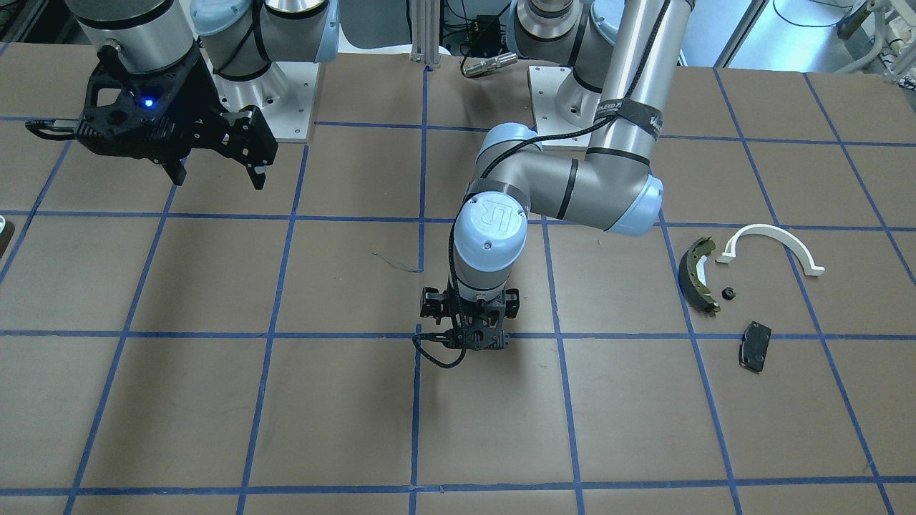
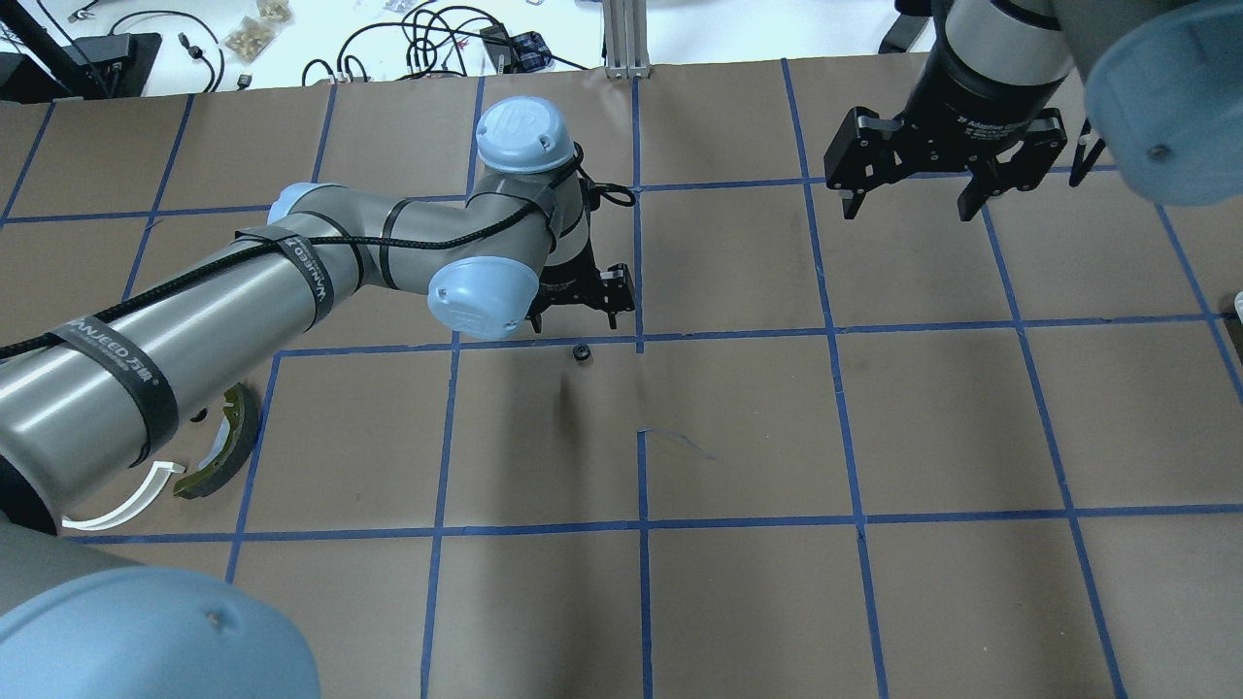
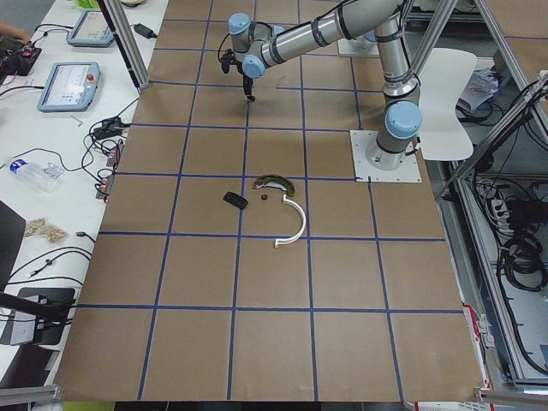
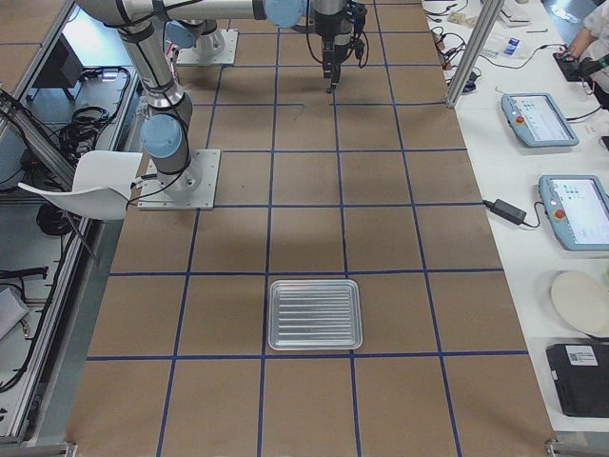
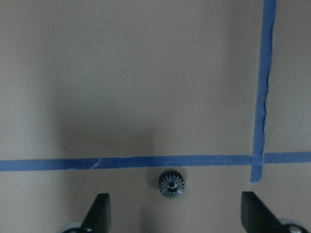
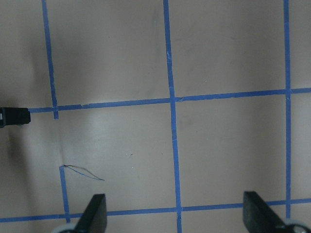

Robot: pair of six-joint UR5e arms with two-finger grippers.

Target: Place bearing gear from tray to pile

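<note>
The bearing gear (image 5: 171,183), small, black and toothed, lies on the brown table just below a blue tape line, also seen as the gear (image 2: 582,352) in the overhead view. My left gripper (image 5: 175,216) hovers open straight over it, one finger on each side, not touching. In the front view the left arm hides the gear. The pile sits apart: olive brake shoe (image 1: 698,275), white arch (image 1: 776,243), black brake pad (image 1: 755,345), a tiny black piece (image 1: 728,292). The silver ribbed tray (image 4: 273,314) lies far off. My right gripper (image 2: 908,209) hangs open and empty.
Blue tape lines divide the brown table into squares. The left arm's elbow (image 1: 630,204) stretches across the table's middle. The arms' base plates (image 1: 293,100) stand at the robot's side. A white side table (image 4: 533,143) holds tablets and cables.
</note>
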